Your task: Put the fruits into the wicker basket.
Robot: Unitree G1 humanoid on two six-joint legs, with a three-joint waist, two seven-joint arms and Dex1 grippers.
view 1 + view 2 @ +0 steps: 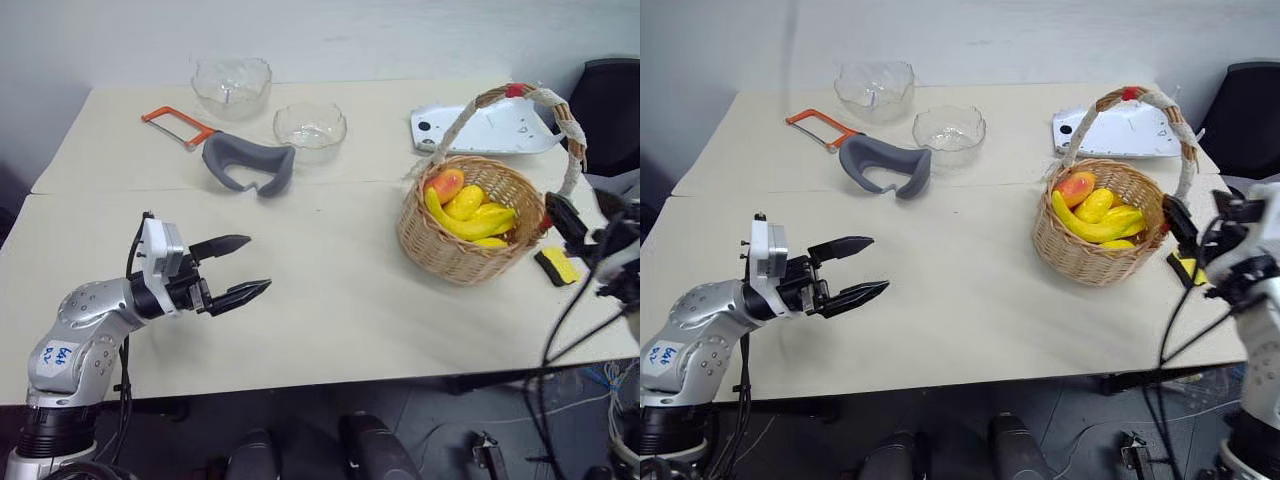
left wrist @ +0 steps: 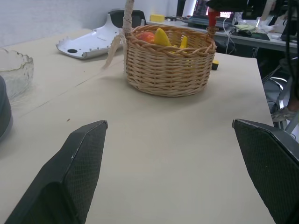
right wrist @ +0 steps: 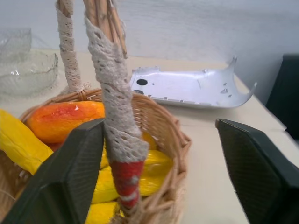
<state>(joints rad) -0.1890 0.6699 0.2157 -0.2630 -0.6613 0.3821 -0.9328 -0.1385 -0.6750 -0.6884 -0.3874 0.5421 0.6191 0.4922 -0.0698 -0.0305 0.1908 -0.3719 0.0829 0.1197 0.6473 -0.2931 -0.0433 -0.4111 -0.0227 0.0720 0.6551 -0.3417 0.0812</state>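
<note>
The wicker basket (image 1: 440, 255) stands on the right side of the table, its arched handle (image 1: 545, 100) wrapped in white with red bands. Inside it lie a yellow banana (image 1: 462, 225), an orange-red mango (image 1: 445, 185) and small yellow fruits. My right gripper (image 3: 159, 125) is open at the basket's right rim, and the near leg of the handle (image 3: 114, 121) stands just beside one finger (image 3: 70, 177). My left gripper (image 1: 258, 263) hovers open and empty over the table's left part, pointing toward the basket (image 2: 168, 65).
A yellow-and-black sponge (image 1: 558, 267) lies right of the basket near the table edge. Behind it is a white plastic shell (image 1: 490, 130). Two glass bowls (image 1: 232, 85) (image 1: 310, 125), an orange hacksaw (image 1: 178, 125) and a grey curved pad (image 1: 248, 163) sit at the back left.
</note>
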